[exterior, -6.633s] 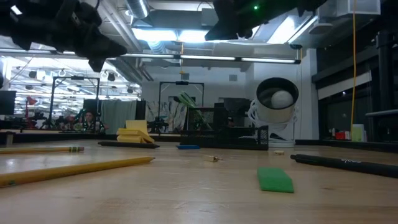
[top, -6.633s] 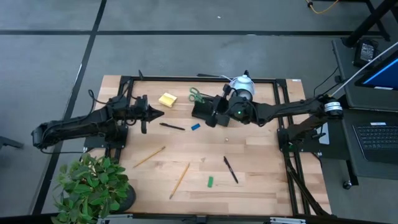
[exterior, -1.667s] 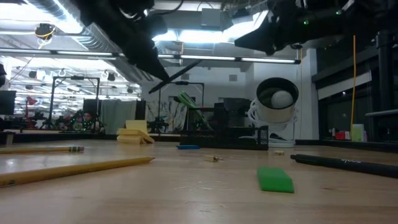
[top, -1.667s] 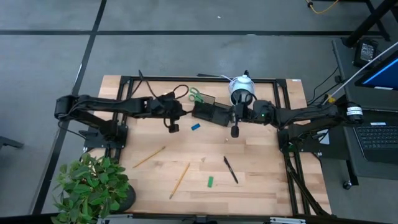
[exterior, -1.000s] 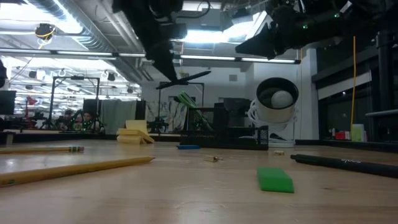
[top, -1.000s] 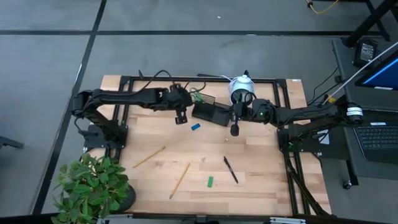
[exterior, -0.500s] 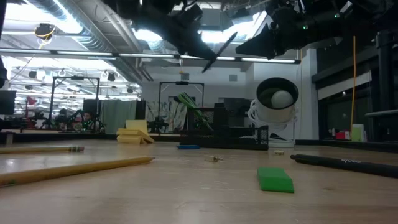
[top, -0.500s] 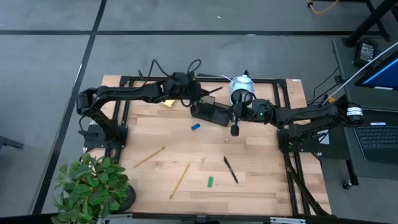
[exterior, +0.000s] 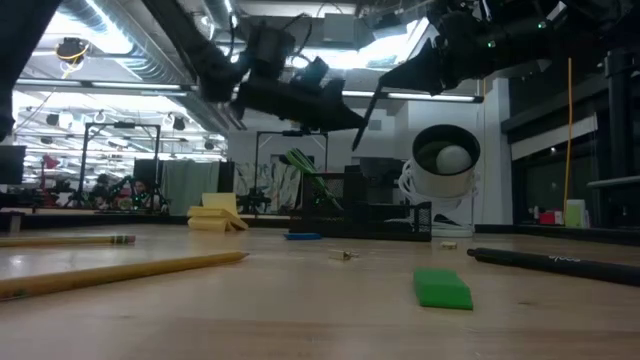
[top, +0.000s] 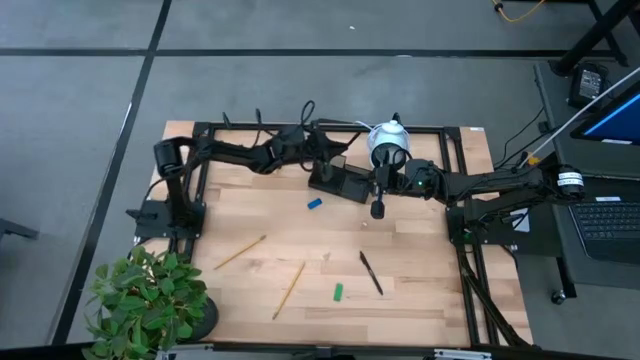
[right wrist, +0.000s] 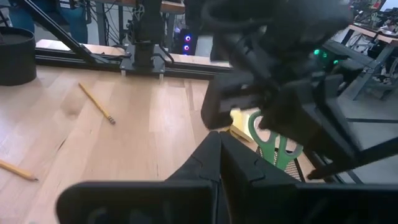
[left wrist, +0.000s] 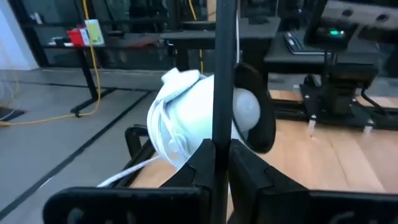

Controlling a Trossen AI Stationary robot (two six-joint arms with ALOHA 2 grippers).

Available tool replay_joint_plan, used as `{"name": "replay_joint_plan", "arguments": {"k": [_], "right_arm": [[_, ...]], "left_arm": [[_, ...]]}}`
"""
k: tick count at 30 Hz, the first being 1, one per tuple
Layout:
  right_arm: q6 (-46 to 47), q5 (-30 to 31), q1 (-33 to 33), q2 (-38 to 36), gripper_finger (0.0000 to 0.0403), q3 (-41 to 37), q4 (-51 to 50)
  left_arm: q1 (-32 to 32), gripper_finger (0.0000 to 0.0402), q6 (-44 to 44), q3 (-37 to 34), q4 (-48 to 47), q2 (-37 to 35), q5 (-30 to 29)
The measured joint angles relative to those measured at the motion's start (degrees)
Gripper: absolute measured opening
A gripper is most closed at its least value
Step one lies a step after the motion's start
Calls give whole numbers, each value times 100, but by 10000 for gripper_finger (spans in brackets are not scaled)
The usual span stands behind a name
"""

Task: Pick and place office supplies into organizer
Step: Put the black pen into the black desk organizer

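A wooden table [top: 420, 290] is sitting in a lab with grey flooring. At its twelve o'clock edge the left gripper [top: 322, 155] is clamping a black pen [left wrist: 224, 68] above the organizer [top: 340, 182]. The right gripper [top: 377, 208], closed and empty, is waiting at three o'clock of it. The tilted pen could catch the rim or the lamp [top: 386, 146] and drop.

A white desk lamp stands at the far edge of the wooden surface [top: 420, 280] — its dark open shade shows in the low view. A leafy green potted plant [top: 150, 300] sits at the near left corner. A laptop [top: 610, 220] rests beyond the right side.
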Motion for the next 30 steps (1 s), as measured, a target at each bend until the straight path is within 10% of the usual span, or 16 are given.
{"name": "replay_joint_plan", "arguments": {"k": [11, 30], "right_arm": [[-138, 4, 0, 0, 8, 1, -44], [-145, 7, 0, 0, 8, 1, -18]], "left_arm": [[-105, 17, -544, -1132, 2173, 138, -675], [-606, 17, -728, -1291, 2351, 144, -1720]]}}
